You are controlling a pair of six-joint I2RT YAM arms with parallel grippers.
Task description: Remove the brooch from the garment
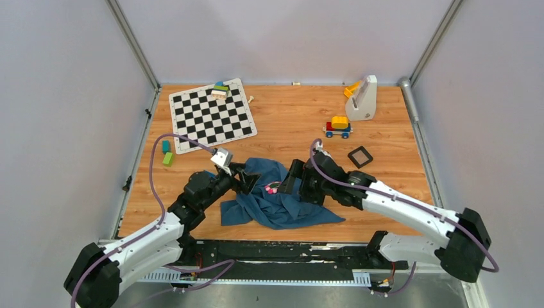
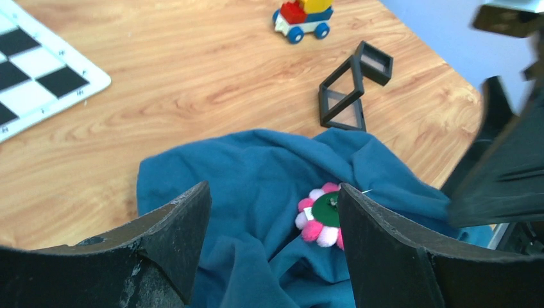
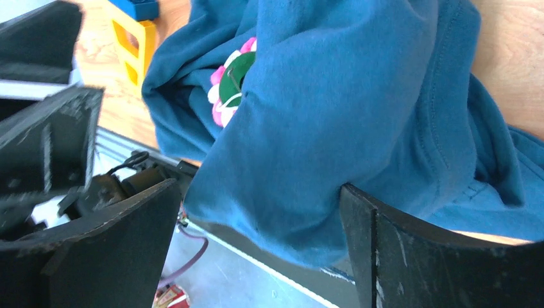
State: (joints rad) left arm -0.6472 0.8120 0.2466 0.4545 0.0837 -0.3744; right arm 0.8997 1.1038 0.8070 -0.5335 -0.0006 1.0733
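Observation:
The teal-blue garment [image 1: 279, 202] lies crumpled on the wooden table between the two arms. The brooch [image 1: 272, 187], with pink and white petals around a green centre, sits on it. My left gripper [image 1: 249, 181] is open just left of the brooch. In the left wrist view the brooch [image 2: 319, 215] lies on the garment [image 2: 244, 179] between the open jaws of the left gripper [image 2: 274, 192], close to the right finger. My right gripper [image 1: 290, 184] is open just right of the brooch. In the right wrist view a fold of garment [image 3: 333, 96] hangs between the jaws of the right gripper [image 3: 256, 192], and the brooch [image 3: 229, 80] peeks out behind it.
A chessboard [image 1: 212, 115] with small blocks lies at the back left. A small teal block and a small green block [image 1: 167, 153] are beside it. A toy car [image 1: 338, 126], a black square frame [image 1: 360, 156] and a white stand [image 1: 362, 97] are at the back right.

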